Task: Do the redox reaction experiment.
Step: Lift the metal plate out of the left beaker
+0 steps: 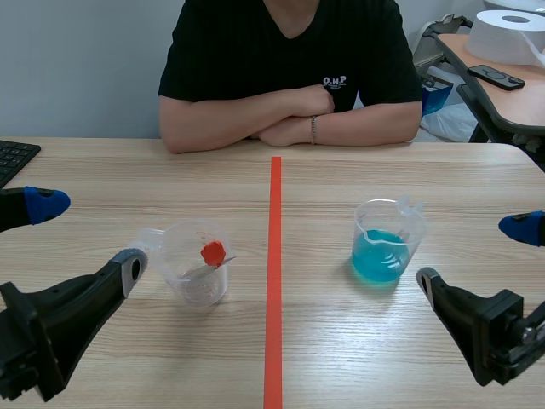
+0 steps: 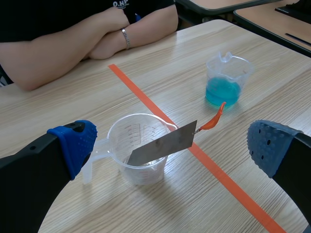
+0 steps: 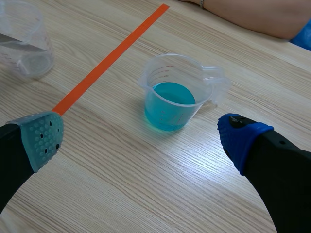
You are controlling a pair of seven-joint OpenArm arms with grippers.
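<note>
Shows a wooden bench (image 1: 341, 341) divided by an orange-red tape line (image 1: 274, 281). Places the left end effector (image 2: 172, 148) low over the bench, spread wide and gripping nothing, with a clear beaker (image 2: 141, 172) standing ahead of it, left of the line. Shows inside that beaker a grey metal strip (image 2: 165, 147), tilted across the rim, with an orange-red tip (image 2: 214, 119) (clip or tab, not to be told) jutting out toward the line. Places the right end effector (image 3: 141, 141) equally wide apart and equally empty, near a second clear beaker (image 3: 160, 73) right of the line, upright and partly filled with blue liquid (image 3: 170, 104). Sets the two beakers well apart. Includes, across the bench, a seated person (image 1: 281, 68) with forearms folded on the edge, and a keyboard (image 1: 13, 158) at the far left.
</note>
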